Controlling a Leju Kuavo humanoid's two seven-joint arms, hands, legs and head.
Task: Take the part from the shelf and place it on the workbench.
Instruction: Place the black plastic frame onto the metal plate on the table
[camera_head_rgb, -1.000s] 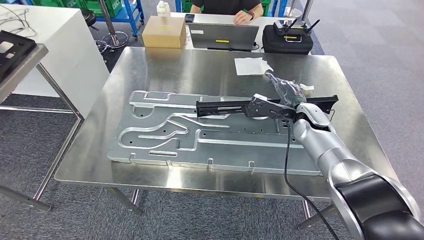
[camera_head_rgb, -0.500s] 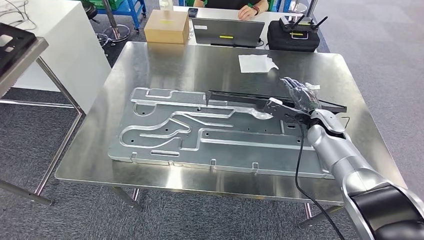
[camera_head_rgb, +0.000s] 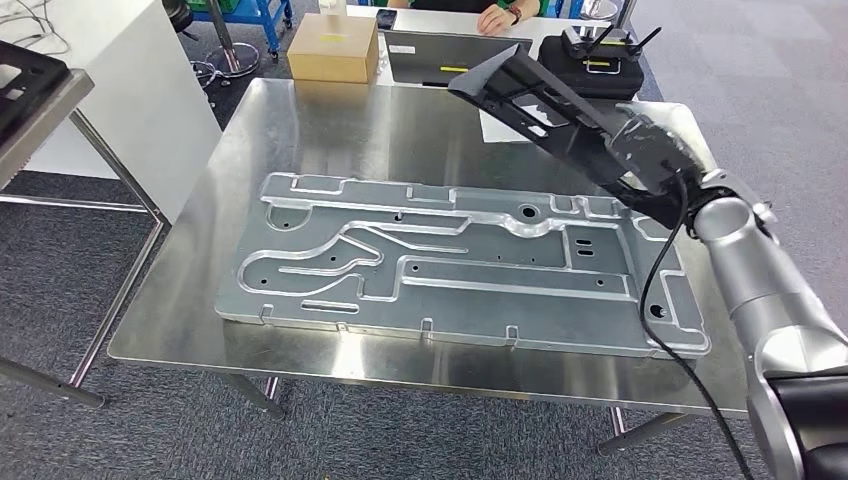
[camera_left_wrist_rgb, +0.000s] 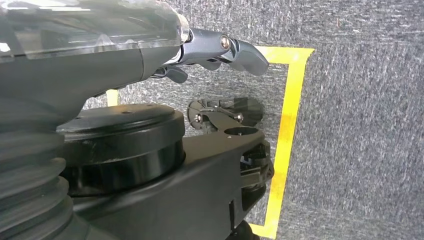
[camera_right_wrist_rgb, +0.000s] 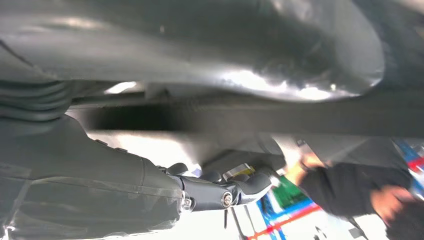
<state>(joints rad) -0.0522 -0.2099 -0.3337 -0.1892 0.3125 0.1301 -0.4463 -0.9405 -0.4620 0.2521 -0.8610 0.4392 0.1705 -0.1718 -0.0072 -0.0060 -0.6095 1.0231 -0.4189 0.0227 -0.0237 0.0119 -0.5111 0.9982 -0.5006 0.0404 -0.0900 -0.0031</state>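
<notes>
The part, a long black bracket-like piece, is held in the air above the far right quarter of the counter. Its long axis runs diagonally: the free end points up and toward the far edge, near the laptop, and the lower end slopes down toward the right edge, where the right hand wraps it. It touches neither the counter nor the plate.

The counter is bare polished steel. A large embossed metal plate lies flat across its middle, near the front edge. A white paper sheet lies near the far edge, partly behind the part. Beyond the far edge a second table carries a cardboard box, a laptop and a black case; a person's hand rests there. Grey carpet covers the floor.

The right hand grips the part, fingers closed around it. The left hand hangs over carpet marked with yellow tape, fingers loosely curled, holding nothing.
</notes>
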